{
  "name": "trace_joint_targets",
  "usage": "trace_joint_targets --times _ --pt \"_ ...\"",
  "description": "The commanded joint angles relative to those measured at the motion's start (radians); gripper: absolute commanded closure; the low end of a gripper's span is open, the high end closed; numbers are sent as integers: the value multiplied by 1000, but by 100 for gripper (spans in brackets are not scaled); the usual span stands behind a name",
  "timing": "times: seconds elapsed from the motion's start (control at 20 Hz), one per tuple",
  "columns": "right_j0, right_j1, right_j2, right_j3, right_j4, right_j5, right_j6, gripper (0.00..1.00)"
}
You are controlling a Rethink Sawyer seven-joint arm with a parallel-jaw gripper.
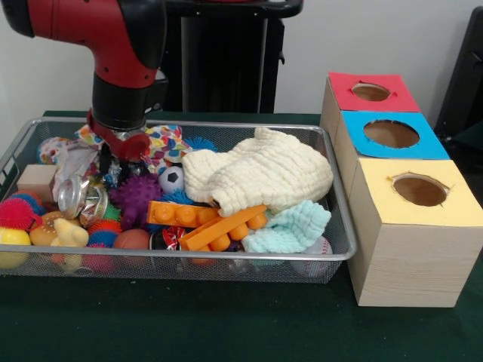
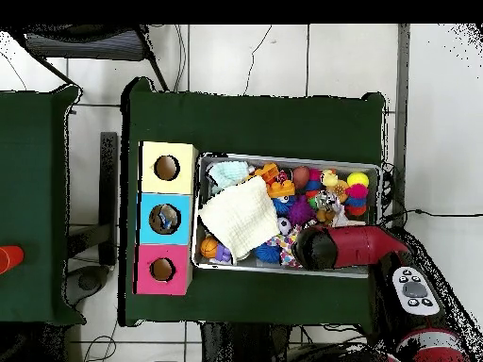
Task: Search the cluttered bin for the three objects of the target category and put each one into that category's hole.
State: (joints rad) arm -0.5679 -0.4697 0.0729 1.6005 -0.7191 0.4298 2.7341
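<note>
robot arm digs in the toy basket

toys fill the bin [image 1: 332, 253], a wire basket in the middle of the front view. the red and black arm comes down from the top left of the frame. its gripper [image 1: 115, 167] is low in the left part of the bin, down among the toys. the fingers are hidden by the arm and the clutter, so i cannot tell how far open they are or if they hold anything.

just left of the gripper there is a crinkly see-through plastic piece [image 1: 73, 160] with a pale shine. it looks like one of the things to find. below it sits a shiny can [image 1: 75, 196], which is not wanted. a purple spiky ball [image 1: 136, 200] is right under the arm. a big cream cloth [image 1: 264, 173] covers the right half of the bin and may hide more plastic.

the blue hole [image 1: 391, 133] is in the middle box at the right of the frame, between the red one and the yellow one. in the overhead view something seems to lie inside it, but i cannot tell what.

i think the arm is at the grabbing step. next it needs to pinch only the plastic, lift it clear of the rim, and carry it right, over the cloth, to the blue hole.
</note>
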Motion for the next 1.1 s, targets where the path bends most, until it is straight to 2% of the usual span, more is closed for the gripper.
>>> trace_joint_targets --times 0.05,0.3,0.5,0.55,0.85,1.1 --pt "-19 82 114 -32 -53 81 -276 0" --pt "-30 87 130 -35 -44 116 -311 0" --pt "-51 86 163 -35 -47 170 -406 0" --pt "-54 86 167 -32 -44 179 -407 100" --pt "-71 84 192 -42 1 259 -436 100" --pt "-80 44 204 -42 15 313 -473 100"
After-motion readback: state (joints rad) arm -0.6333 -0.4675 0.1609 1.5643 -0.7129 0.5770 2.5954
